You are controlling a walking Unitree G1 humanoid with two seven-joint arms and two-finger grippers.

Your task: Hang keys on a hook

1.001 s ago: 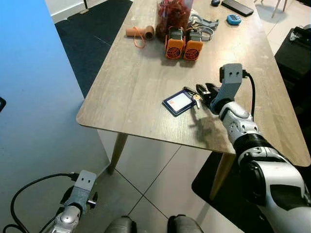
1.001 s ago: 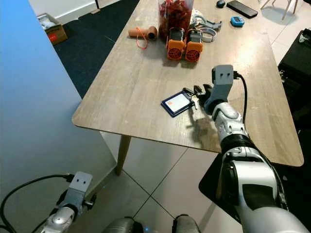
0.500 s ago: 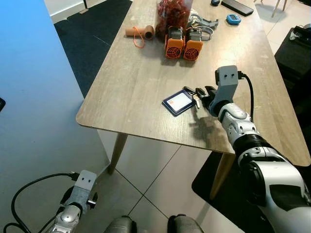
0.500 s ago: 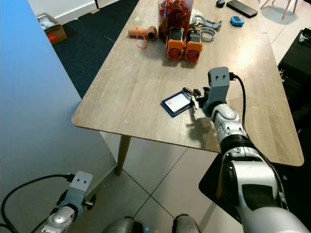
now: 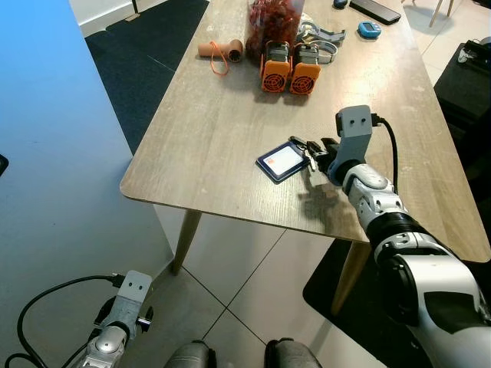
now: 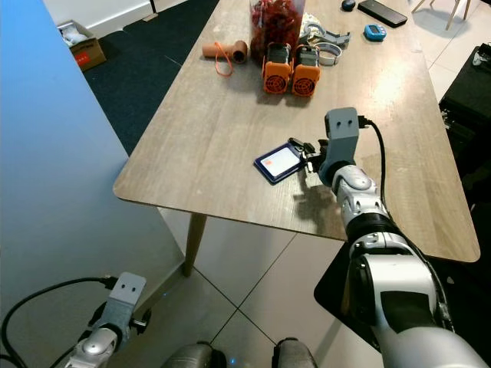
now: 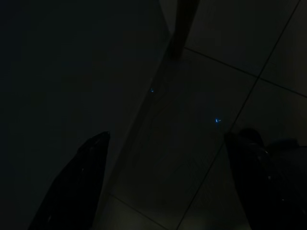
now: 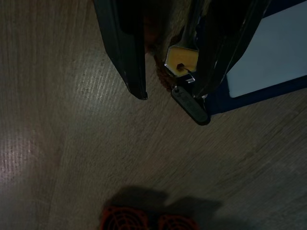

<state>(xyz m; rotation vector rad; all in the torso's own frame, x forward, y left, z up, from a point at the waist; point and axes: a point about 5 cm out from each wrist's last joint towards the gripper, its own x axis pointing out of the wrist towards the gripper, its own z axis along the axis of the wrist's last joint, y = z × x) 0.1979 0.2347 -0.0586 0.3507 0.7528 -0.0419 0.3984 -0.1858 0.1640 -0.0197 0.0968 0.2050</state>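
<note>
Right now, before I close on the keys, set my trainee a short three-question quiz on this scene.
1. True or false: the right pincer is open, its fingers either side of the keys.
2. What do the keys lie beside? A) the blue card holder B) a cup C) a book
3. Fill in: the left pincer hangs low over the tiled ____.

Key: 1 true; 2 A; 3 floor.

The head views are bright and sharp; glare shines on the far table (image 5: 399, 54); the left wrist view is very dark
</note>
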